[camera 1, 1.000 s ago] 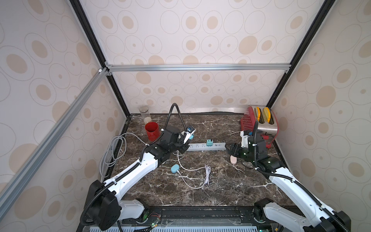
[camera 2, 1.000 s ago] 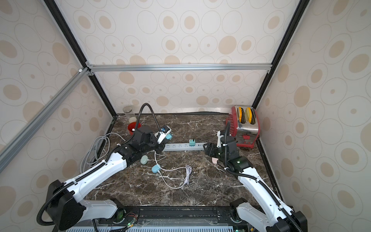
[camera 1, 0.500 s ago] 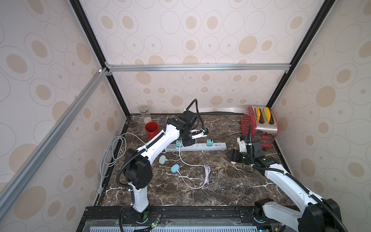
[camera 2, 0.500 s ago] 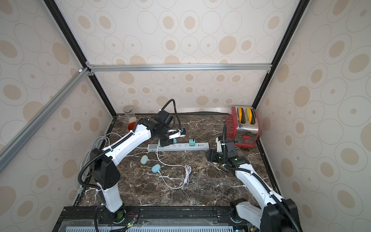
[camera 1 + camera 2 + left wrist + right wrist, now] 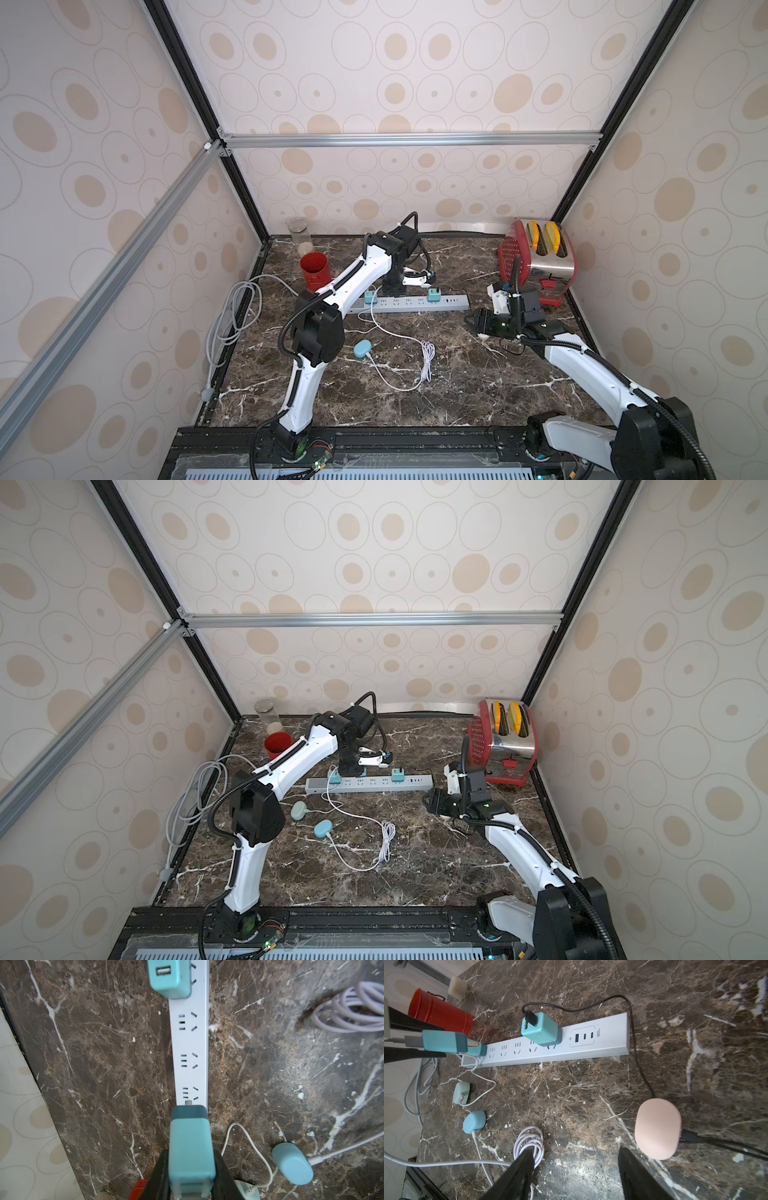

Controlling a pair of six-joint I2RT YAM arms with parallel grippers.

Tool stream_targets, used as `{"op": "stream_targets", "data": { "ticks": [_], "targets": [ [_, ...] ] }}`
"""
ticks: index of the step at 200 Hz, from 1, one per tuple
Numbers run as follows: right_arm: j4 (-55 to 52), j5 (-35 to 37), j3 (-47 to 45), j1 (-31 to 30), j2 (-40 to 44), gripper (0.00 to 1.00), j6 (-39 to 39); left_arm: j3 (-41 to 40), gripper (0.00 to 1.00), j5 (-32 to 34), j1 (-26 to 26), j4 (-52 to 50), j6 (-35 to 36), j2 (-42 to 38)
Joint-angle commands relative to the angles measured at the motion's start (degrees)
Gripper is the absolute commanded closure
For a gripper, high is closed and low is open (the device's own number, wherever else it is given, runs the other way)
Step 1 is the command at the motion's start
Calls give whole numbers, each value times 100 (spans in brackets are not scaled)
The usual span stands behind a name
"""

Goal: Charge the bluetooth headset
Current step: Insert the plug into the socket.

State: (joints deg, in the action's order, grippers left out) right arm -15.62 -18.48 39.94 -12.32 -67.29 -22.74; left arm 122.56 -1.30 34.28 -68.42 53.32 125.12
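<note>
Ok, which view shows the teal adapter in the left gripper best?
Left wrist: the teal adapter is close up, clamped in the left gripper, with the power strip beyond. The right wrist view gives it side-on, smaller. In both top views it is a speck at the gripper tip.

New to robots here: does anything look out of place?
Yes: the teal square charger plug in the left fingers hangs sideways above the long white power strip, its prongs pointing along the strip, not down into a socket.
</note>
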Motion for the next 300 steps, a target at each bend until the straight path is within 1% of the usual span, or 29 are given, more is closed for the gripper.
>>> {"op": "stream_targets", "data": {
  "ticks": [1, 48, 77, 102, 126, 151, 200, 232, 300],
  "targets": [
    [97, -96, 48, 41, -193, 32, 52, 573, 100, 213, -35, -488, 416, 272],
    [140, -77, 106, 45, -414, 32, 68, 897, 100, 385, -25, -754, 500, 625],
    [190, -62, 123, 45, -522, 32, 70, 928, 100, 136, -20, -770, 412, 731],
    [208, -87, 145, 45, -618, 32, 68, 969, 100, 139, -22, -785, 398, 859],
    [217, -77, 154, 45, -673, 32, 69, 968, 100, 262, -21, -746, 384, 1005],
    [254, -137, 154, 45, -748, 32, 33, 997, 100, 562, -34, -742, 420, 1152],
    [277, -138, 131, 45, -806, 33, -11, 1007, 100, 517, -40, -739, 417, 1237],
    [305, -95, 134, 45, -803, 33, -29, 1141, 100, 696, -43, -920, 401, 1361],
    [386, -72, 204, 45, -924, 32, -24, 1178, 100, 283, -18, -1143, 254, 1316]
  ]
}}
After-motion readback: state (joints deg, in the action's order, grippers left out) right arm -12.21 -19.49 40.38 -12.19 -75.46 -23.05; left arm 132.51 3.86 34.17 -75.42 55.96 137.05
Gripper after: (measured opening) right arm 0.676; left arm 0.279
